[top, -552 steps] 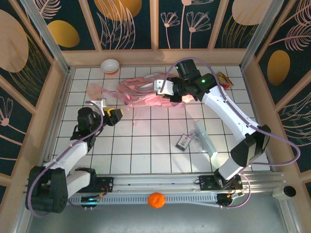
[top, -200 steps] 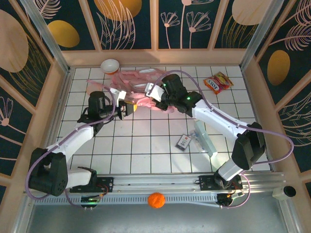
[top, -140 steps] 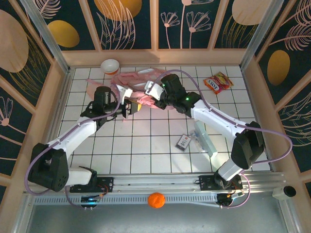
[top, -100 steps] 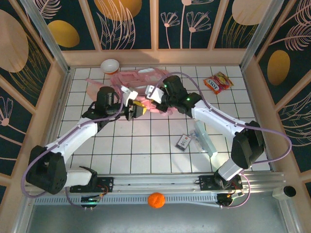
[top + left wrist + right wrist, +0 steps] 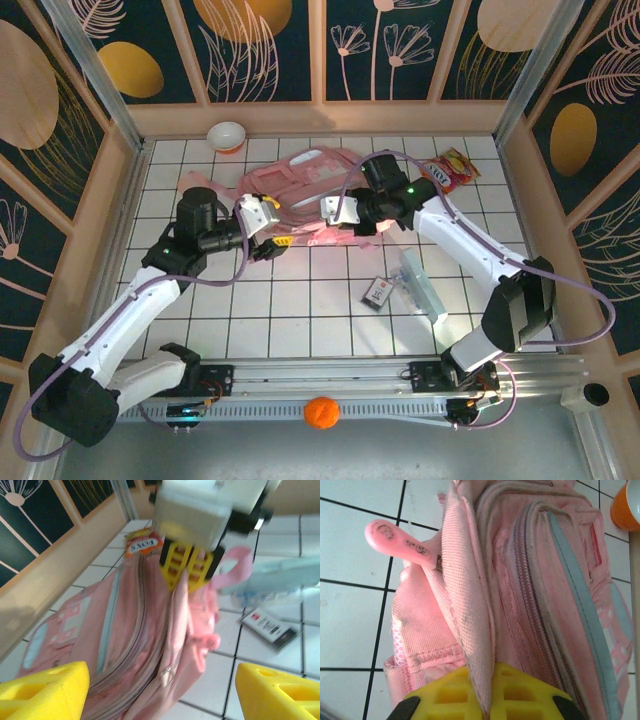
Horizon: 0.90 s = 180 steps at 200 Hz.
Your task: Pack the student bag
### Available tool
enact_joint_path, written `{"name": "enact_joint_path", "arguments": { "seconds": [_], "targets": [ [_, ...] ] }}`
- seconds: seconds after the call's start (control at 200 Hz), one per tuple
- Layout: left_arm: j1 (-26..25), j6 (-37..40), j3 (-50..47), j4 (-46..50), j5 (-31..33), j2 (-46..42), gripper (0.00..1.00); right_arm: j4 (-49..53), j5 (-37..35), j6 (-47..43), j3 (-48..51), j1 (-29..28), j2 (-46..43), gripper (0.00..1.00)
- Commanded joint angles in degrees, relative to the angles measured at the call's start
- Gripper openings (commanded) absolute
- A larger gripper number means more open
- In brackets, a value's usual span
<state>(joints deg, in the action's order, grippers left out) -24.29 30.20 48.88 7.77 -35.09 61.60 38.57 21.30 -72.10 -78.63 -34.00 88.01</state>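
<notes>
Student bag [image 5: 292, 182], pink, lay toward twelve o'clock on the desk [image 5: 300, 305], one fold pinched in the right end effector [image 5: 333, 212]; the left end effector [image 5: 272, 238], wide apart at its seven o'clock, should have taken the opposite lip squarely.

A white tiled counter [image 5: 300, 320] is being used as the carrying surface, and the pink student bag [image 5: 290, 185] is being borne on its far middle tiles. An orange-and-white bowl [image 5: 227, 135] is being carried at the far left edge and a red-and-yellow snack packet [image 5: 450, 168] at the far right. A small white card [image 5: 378, 292] and a pale long box [image 5: 422, 285] just beside it are being supported nearer, right of centre.
</notes>
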Motion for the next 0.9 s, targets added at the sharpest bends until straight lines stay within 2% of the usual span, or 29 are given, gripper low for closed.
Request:
{"name": "enact_joint_path", "arguments": {
  "seconds": [0.0,0.18,0.35,0.49,0.565,0.611,0.636,0.761,0.831,0.896],
  "targets": [
    [0.09,12.96,0.83,6.00,1.67,3.98,0.78,3.59,3.69,-6.52,-4.09,-0.09,-2.71,0.00],
    [0.04,15.01,0.43,2.70,1.26,9.03,0.78,4.14,4.61,-7.53,-4.52,-0.17,-3.59,0.00],
    [-0.10,13.73,0.49,-2.39,-5.03,13.31,0.72,2.81,6.92,-6.86,-3.75,-0.19,-4.85,0.00],
    [-1.44,13.16,1.45,-3.75,-9.37,14.77,0.49,-0.33,8.32,-4.49,-1.29,0.79,-5.87,0.00],
    [-2.79,12.33,0.96,-4.82,-10.35,13.70,0.24,-4.25,10.19,0.90,0.80,2.34,-6.44,0.00],
    [-3.25,8.50,0.17,-7.52,-10.62,12.74,0.08,-6.64,10.88,5.91,2.32,3.95,-6.89,0.00],
    [-3.30,4.92,-0.39,-9.66,-10.11,12.18,0.00,-7.89,10.95,8.51,3.51,4.71,-7.47,0.05],
    [-3.30,-9.94,-1.51,-14.98,-5.43,10.23,0.00,-14.71,5.04,30.48,9.88,4.39,-12.39,0.42],
    [-3.26,-16.85,-1.88,-16.62,-3.53,9.92,0.00,-13.42,-1.18,43.59,10.76,2.98,-15.04,0.51],
    [-3.30,-20.42,-2.67,-18.13,-3.94,10.15,0.00,-9.40,-7.47,53.85,10.14,-0.25,-16.79,0.54]
  ]
}}
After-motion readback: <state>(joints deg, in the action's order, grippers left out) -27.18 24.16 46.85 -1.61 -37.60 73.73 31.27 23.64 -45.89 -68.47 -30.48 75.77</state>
